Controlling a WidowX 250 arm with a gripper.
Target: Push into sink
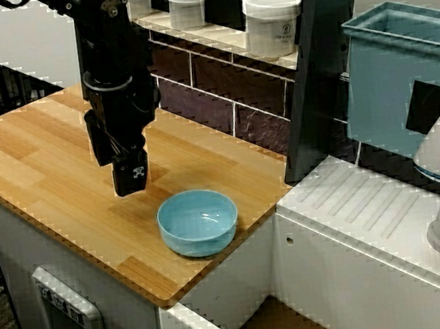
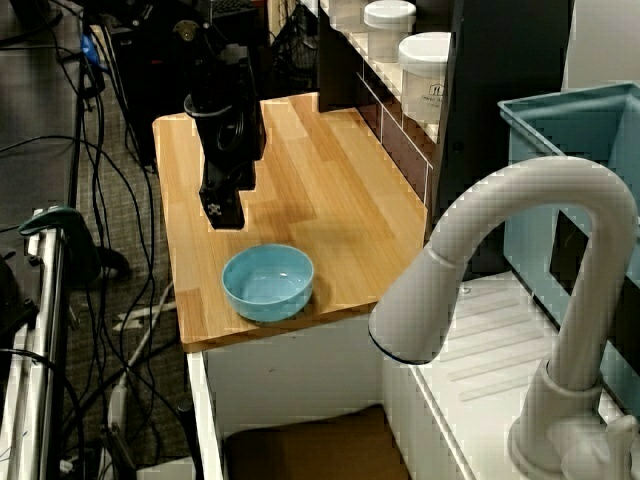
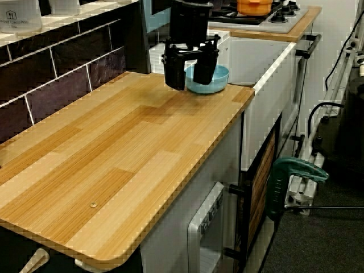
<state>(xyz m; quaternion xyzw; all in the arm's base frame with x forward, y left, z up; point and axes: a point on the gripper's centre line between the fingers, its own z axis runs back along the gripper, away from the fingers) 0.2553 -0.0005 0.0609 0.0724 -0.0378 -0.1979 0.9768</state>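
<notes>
The small, shallow light-blue plastic bowl (image 1: 198, 221), just beyond the black claw (image 1: 130, 178) toward the white-walled sink (image 1: 264, 327), looks light, rigid and slidey on the wooden desk (image 1: 43, 162); nudge its near wall, claw slightly parted, empty

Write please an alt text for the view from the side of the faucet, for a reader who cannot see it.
A black robot claw hangs over a wooden counter, just behind a small blue bowl that sits near the counter's edge. Below that edge lies the sink, and a white faucet curves across the foreground.
</notes>
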